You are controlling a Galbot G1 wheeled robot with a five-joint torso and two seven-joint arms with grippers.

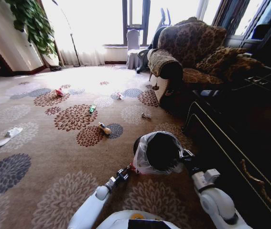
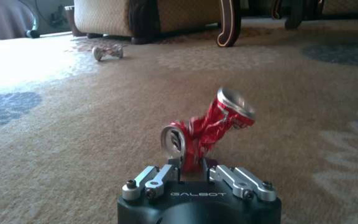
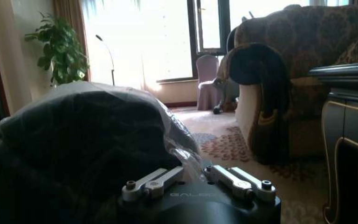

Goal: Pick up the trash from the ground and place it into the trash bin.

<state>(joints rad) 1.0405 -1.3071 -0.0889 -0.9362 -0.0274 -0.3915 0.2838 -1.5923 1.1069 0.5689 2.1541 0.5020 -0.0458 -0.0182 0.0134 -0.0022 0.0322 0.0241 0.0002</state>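
red crushed aluminium drink can [image 2: 207,130] sits between the fingers of my left pincer [image 2: 193,173], the fingers still closing on its lower end, the can tilting up and away from the patterned beige carpet [image 2: 73,140] just below it. from the head view that left pincer [image 1: 124,172] is low, right beside the small round black trash bin with the crinkly whitish plastic liner [image 1: 158,151], the red of the can just showing at the liner's edge. my right pincer [image 3: 195,178] is pressed together on the liner at the bin's other side, holding the bin steady.

i judge the step in hand as the grasp: one piece is close to the bin, but not yet secured. the next move calls for closing the fingers fully on the can, then lifting it above the rim, bringing it over the dark mouth, then spreading the fingers. the liner bulges outward on my side, so i would want to clear it rather than snag it.

more trash lies well apart on the carpet farther out: a tan-and-white crumpled wrapper [image 1: 105,128], a green wrapper [image 1: 92,109], a red-and-white scrap [image 1: 59,92], a small pink-white scrap [image 1: 120,96] and a greyish crushed piece [image 1: 146,115] near the brown patterned armchair [image 1: 192,52].
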